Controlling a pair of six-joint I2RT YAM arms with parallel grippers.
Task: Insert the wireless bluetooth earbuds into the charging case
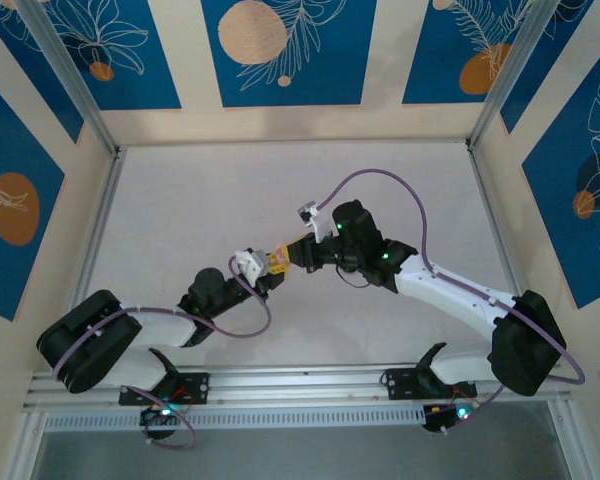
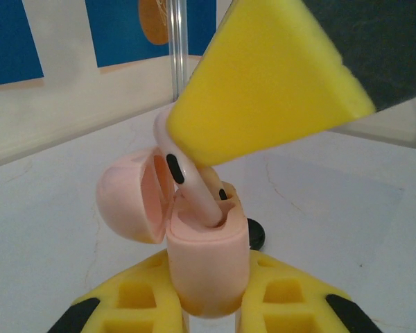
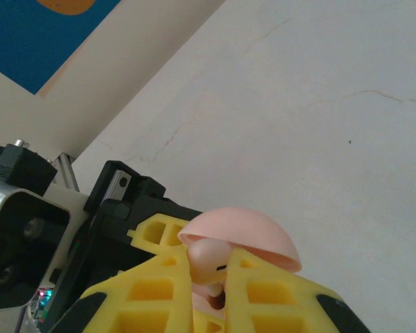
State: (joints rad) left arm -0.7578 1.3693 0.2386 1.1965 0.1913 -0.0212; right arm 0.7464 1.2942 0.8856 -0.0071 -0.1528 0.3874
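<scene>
at mid-desk [image 1: 180, 200] the charging case [image 2: 208, 267] stands upright in the left hand [image 2: 208, 305], lid [image 2: 128, 201] open to its left in the left wrist view; the right hand [image 3: 209, 291] holds an earbud [image 2: 194, 182] above, stem in the case's socket.

Between the left fingers [image 2: 284, 305], the case [image 2: 208, 267] leaves no gap; its open lid [image 2: 128, 201] blocks one side, and the right fingers [image 2: 263, 90] and pale earbud [image 2: 204, 198] crowd above. Bare table [image 1: 200, 200] surrounds both fingertips.
</scene>
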